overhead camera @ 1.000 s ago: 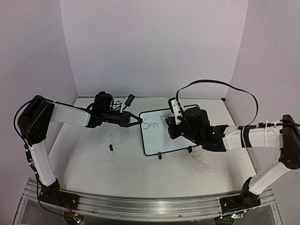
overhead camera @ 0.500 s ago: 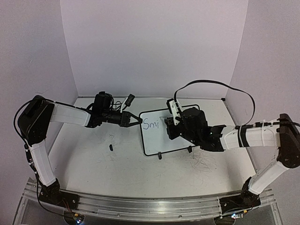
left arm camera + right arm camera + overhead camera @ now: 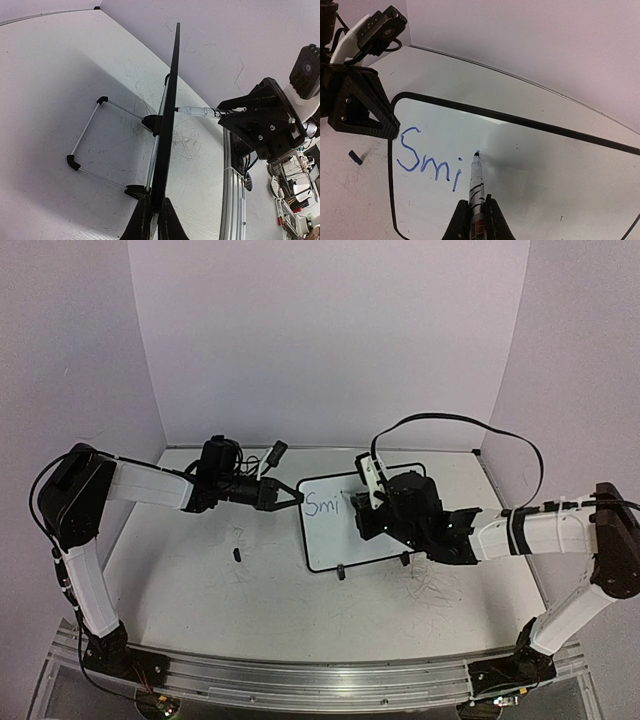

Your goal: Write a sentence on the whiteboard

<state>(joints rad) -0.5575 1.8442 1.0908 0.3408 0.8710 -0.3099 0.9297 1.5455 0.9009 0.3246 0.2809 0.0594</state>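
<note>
The right jaws clench a marker, its tip seemingly touching the whiteboard just right of the unfinished sentence, "Smi". The left jaws pinch the whiteboard's left edge, upright on the desk.

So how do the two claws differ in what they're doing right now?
The left gripper is shut on the edge of the whiteboard; the right gripper is shut on a marker. The left gripper sits at the board's side, while the right gripper faces its front, marker tip at the surface after the letters "Smi". Both are black and closed.
</note>
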